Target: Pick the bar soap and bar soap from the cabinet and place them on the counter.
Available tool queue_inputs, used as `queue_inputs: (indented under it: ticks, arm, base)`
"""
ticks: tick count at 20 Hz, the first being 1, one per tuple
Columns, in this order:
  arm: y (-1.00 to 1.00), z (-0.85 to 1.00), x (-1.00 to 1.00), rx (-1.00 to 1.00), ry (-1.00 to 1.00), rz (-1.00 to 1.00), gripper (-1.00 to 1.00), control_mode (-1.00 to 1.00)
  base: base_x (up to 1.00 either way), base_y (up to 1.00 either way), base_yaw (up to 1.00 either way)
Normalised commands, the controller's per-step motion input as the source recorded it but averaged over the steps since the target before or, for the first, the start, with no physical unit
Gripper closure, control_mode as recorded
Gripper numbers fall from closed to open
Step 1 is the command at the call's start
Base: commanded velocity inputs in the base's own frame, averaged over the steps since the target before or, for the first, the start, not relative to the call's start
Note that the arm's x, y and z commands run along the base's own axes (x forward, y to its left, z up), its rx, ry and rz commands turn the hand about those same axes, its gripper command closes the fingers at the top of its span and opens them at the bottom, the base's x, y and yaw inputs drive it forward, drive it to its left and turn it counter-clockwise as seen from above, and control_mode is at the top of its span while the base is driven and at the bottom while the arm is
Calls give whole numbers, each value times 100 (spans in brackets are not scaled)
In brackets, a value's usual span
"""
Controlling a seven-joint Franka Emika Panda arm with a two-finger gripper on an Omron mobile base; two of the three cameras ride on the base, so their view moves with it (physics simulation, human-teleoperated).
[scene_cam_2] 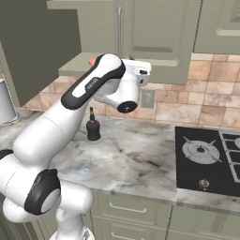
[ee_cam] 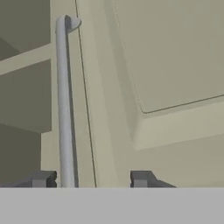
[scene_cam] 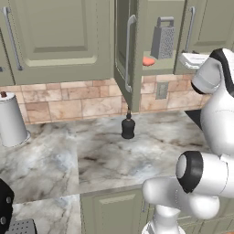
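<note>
gripper: I see jaws apart, gripping nothing, a door handle just at 11 o'clock | orange soap: on cabinet shelf, 8 o'clock of grater | handling: I judge it light, stiff, slippery; pinch across its flat sides.

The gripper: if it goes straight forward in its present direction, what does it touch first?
Probably the closed cabinet door: the gripper faces its panel, with the steel handle near the left fingertip. Depth is unclear.
</note>
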Motion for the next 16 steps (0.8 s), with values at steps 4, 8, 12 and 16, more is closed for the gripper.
queue_inputs:
  ticks: [4,8,12,16]
  arm:
    - [6,0,-7,-3,-2,0,-100,-100]
    - [11,5,-21,-8,-7,0,-100,-100]
    - [8,5,0,-4,-2,0,-100,-100]
    - [26,0,2,-10,1,0,-100,-100]
  base:
    - [0,0,0]
    - [0,0,0]
    - [0,0,0]
    - [0,0,0]
